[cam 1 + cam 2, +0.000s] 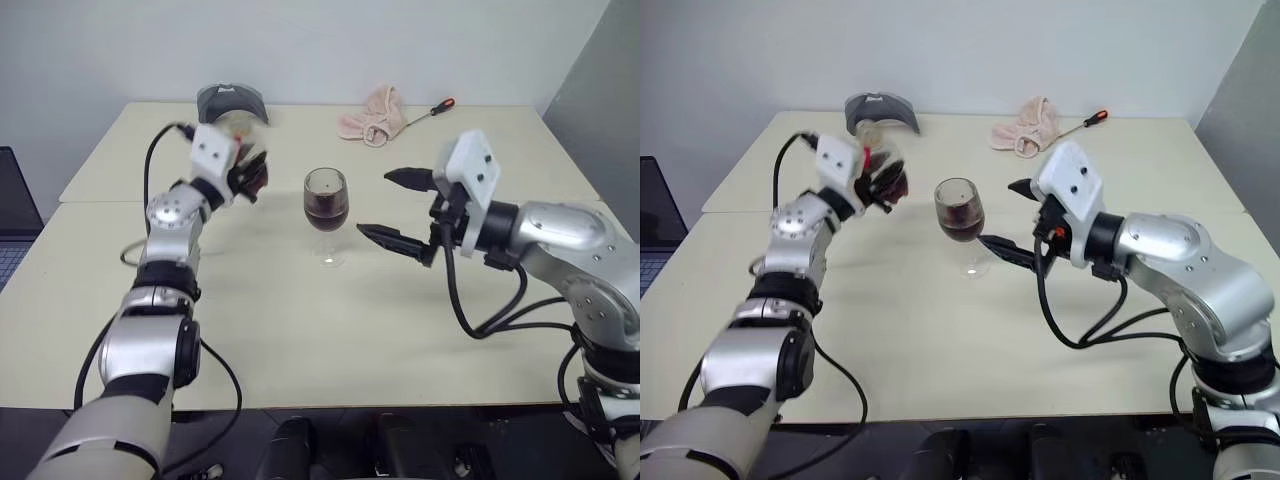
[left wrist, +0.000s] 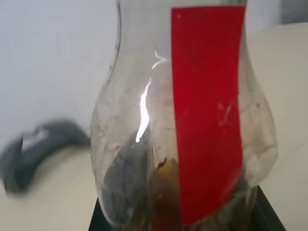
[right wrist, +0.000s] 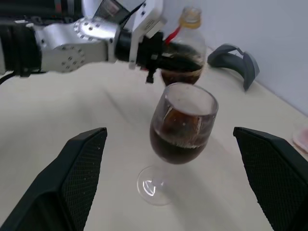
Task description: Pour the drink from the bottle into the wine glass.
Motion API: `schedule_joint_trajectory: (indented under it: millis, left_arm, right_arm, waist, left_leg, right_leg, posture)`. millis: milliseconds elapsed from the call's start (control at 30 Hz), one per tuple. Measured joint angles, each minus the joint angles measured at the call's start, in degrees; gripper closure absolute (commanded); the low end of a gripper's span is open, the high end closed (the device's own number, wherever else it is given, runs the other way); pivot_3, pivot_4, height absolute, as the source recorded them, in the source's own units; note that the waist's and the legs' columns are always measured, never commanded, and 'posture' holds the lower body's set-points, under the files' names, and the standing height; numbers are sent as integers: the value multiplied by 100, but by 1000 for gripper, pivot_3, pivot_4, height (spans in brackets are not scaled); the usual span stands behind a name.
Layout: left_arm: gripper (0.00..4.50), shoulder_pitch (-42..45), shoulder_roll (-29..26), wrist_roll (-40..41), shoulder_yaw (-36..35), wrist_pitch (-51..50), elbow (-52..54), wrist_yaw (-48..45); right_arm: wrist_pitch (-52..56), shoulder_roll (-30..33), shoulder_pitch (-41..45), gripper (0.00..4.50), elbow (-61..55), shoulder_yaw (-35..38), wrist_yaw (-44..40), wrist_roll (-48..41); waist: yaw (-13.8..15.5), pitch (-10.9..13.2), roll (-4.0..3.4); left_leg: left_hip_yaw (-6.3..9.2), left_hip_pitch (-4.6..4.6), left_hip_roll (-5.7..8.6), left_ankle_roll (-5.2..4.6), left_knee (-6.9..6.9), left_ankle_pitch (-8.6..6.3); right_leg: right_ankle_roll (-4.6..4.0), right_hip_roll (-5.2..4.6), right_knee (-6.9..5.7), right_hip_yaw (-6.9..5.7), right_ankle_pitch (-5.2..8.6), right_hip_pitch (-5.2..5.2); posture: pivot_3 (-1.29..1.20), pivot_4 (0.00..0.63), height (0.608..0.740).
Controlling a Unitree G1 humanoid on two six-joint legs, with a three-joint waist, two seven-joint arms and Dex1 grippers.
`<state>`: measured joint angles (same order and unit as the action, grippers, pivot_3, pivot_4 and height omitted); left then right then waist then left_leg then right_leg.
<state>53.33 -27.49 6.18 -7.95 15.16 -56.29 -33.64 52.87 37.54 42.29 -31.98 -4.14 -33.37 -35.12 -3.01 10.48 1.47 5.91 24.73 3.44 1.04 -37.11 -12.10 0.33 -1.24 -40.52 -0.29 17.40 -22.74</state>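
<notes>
Clear bottle (image 3: pixel 185 48) upright (cap up), beside wine glass (image 3: pixel 182 130)

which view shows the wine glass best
The right wrist view: the wine glass stands close and whole just beyond the open right gripper's fingers, drink inside. Both eye views show it smaller, mid-table. The left wrist view shows the bottle instead.

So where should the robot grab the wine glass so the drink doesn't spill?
Probably low on the rounded bowl of the wine glass, coming in level from the robot's right, where the right end effector stands open just short of it. The glass is upright, part full of drink, and its stem is thin, so a grip on the bowl seems steadier.
</notes>
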Motion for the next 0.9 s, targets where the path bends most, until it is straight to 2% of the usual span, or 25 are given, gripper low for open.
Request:
schedule_joint_trajectory:
  millis: [100, 267, 433, 633, 767, 900]
  left_arm:
    - [3510, -679, 55, 205, -290, -543, 449, 420]
    - [3510, -1110, 143, 297, -484, -1091, 1019, 891]
    - [1834, -1237, 174, 316, -561, -1361, 1312, 1158]
    - [29, -1348, 193, 450, -626, -1508, 1496, 1168]
    - [29, -1552, 144, 519, -637, -1761, 1893, 1140]
    - [29, -2019, -274, 770, -733, -2359, 2934, 847]
  right_arm:
    - [-12, -53, 190, 0, 179, -199, -188, 20]
    - [10, -152, 488, 0, 366, -507, -323, 101]
    - [17, -194, 623, 0, 542, -684, -401, 296]
    - [-47, -249, 623, 0, 620, -802, -498, 487]
    - [-167, -255, 625, 0, 685, -824, -620, 562]
    - [-353, -216, 634, 0, 818, -827, -792, 704]
  waist:
    - [6, 0, 1]
    - [103, -2, 4]
    - [137, -8, 13]
    - [127, -10, 16]
    - [115, -11, 17]
    - [91, -12, 17]
  left_leg:
    - [-1, 3, 0, 1, -1, 0]
    - [-3, 5, 1, -2, -9, -1]
    - [-8, 5, 2, 0, -9, -1]
    - [-28, 5, 2, 1, -5, 0]
    - [-37, 6, -1, -1, 0, -1]
    - [-43, 5, -5, 0, 5, -1]
  right_leg:
    - [0, 0, -6, 4, 0, -8]
    - [0, 0, -15, 6, 0, -12]
    - [-1, -1, -14, 12, 0, -12]
    - [-1, -1, -31, 34, 0, -34]
    - [-1, 2, -36, 46, 0, -44]
    - [-1, 6, -37, 59, 0, -49]
  posture:
    - [0, 150, 740]
    - [0, 150, 740]
    - [0, 150, 740]
    - [0, 150, 740]
    - [0, 150, 740]
    - [0, 150, 740]
